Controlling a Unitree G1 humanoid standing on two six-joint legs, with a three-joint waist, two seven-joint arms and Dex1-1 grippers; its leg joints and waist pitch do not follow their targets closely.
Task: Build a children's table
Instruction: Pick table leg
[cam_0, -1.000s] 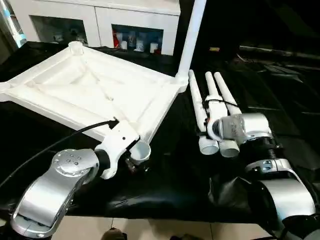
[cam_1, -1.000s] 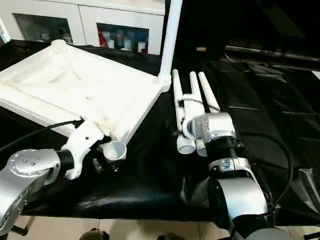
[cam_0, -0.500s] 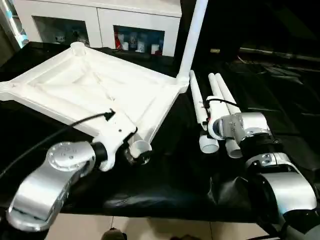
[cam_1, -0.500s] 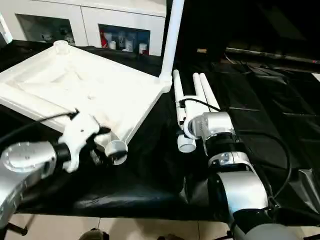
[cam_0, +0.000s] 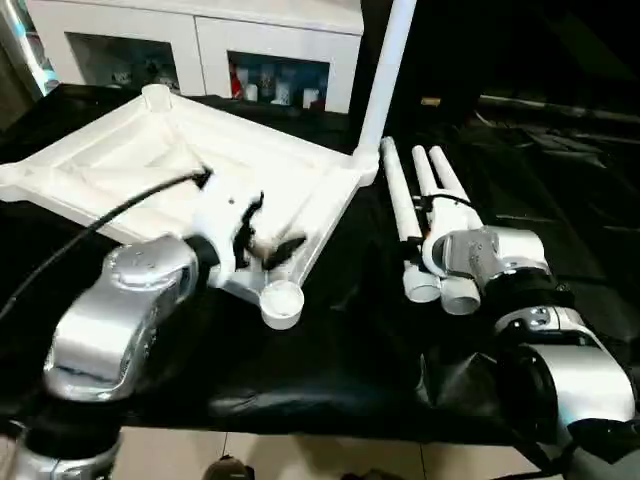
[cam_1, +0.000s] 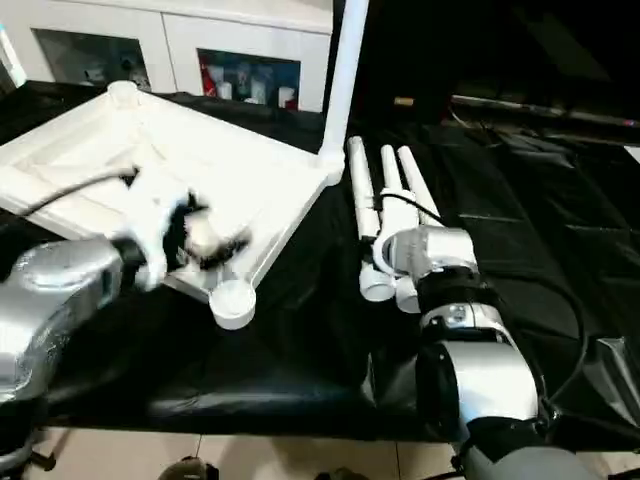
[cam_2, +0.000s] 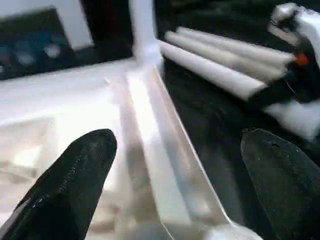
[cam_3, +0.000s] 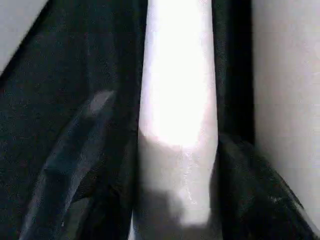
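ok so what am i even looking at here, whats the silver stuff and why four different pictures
The silver shapes are a humanoid robot's two forearms. Two pictures come from cameras on its head; the other two come from cameras on its wrists. On the black-covered surface lies an upside-down white tabletop, with one leg already standing upright in a corner. Three loose legs lie beside it. The left gripper hangs open over the tabletop's edge, holding nothing. The right gripper is down at the loose legs, its black fingers on either side of one.
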